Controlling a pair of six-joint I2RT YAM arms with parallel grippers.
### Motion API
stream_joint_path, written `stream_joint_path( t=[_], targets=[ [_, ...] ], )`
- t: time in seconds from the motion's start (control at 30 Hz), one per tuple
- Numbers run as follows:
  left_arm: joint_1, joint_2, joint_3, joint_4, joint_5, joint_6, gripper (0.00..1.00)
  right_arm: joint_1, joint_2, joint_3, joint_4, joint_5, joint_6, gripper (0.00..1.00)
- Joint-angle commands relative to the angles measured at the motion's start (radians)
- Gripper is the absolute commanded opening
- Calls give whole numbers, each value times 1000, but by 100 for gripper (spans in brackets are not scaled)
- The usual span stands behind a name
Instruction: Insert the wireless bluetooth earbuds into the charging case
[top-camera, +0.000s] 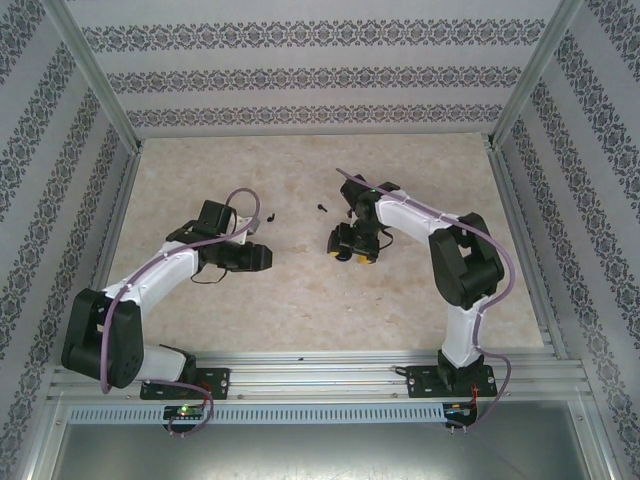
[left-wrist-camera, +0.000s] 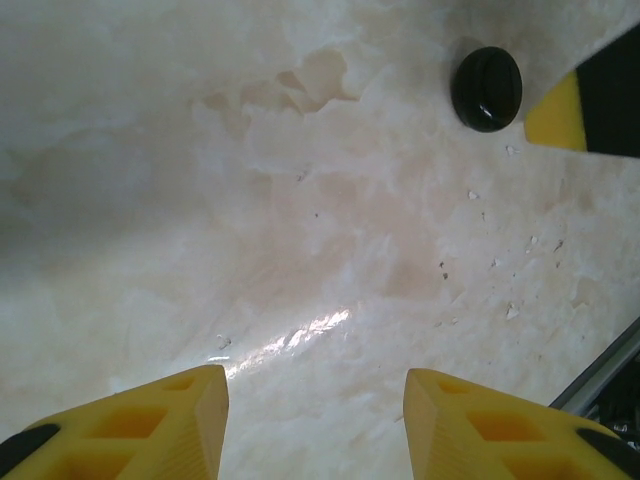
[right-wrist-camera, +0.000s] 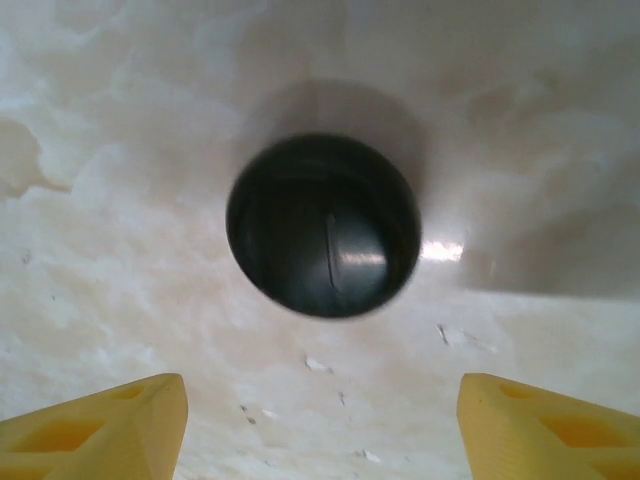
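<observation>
The charging case (right-wrist-camera: 322, 225) is a round black shell lying closed on the marble table, with a seam line across its lid. My right gripper (right-wrist-camera: 320, 425) hangs over it, open wide, and the case sits just beyond the yellow fingertips (right-wrist-camera: 120, 425). In the left wrist view the case (left-wrist-camera: 487, 88) lies far ahead, beside a yellow finger of the right gripper (left-wrist-camera: 560, 112). My left gripper (left-wrist-camera: 315, 425) is open over bare table. In the top view two tiny black earbuds (top-camera: 270, 215) (top-camera: 322, 208) lie apart behind the left gripper (top-camera: 262, 257) and the right gripper (top-camera: 352, 255).
Patterned walls enclose the table (top-camera: 300, 300) on three sides. An aluminium rail (top-camera: 320, 365) runs along the near edge where both arm bases stand. A metal frame edge (left-wrist-camera: 610, 365) shows at the lower right of the left wrist view.
</observation>
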Motion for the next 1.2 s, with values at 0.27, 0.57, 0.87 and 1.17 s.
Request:
stream_joint_path(
  t=[0.27,0.57,0.87,1.17],
  targets=[
    [-13,51,12,31,2,10,45,14,183,180,-79,20,-52,73],
    [-13,85,35,-4,1,36,45,23,267,372,-200,70,-158,74],
    [-24,55,6,15,-7,31,46,22,262,463,-280,120,-140,75],
    [-40,76,23,28,-10,26,46,46,190,317,-196,112,-14,77]
  ],
)
